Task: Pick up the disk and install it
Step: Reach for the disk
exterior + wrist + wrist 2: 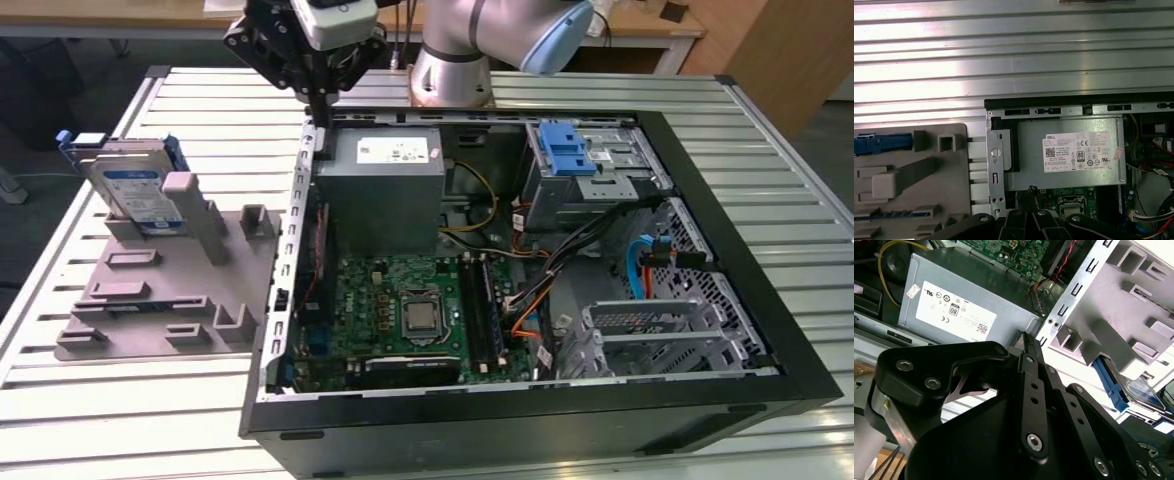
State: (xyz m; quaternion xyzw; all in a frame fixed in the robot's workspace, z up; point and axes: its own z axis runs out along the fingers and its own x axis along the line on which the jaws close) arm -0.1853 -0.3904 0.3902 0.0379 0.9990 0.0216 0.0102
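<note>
The disk (134, 195) stands on edge in a grey holder (174, 290) on the table, at the exterior view's left. It is silver-grey with a blue-and-white label and blue rails. My gripper (320, 100) hangs above the back left corner of the open computer case (534, 420), apart from the disk and to its right in that view. Its fingers are shut with nothing between them. In the second wrist view the closed tips of the gripper (1026, 337) point toward the case wall, with the disk (1134, 387) off to one side. The first wrist view shows the disk's blue rail (874, 145) beside the holder (914, 175).
Inside the case are a grey power-supply box (387, 190), a green mainboard (414, 310), a metal cage with a blue latch (574, 150) and an open drive cage (661, 335). Cables run between them. The slatted metal table (134, 400) surrounds the case.
</note>
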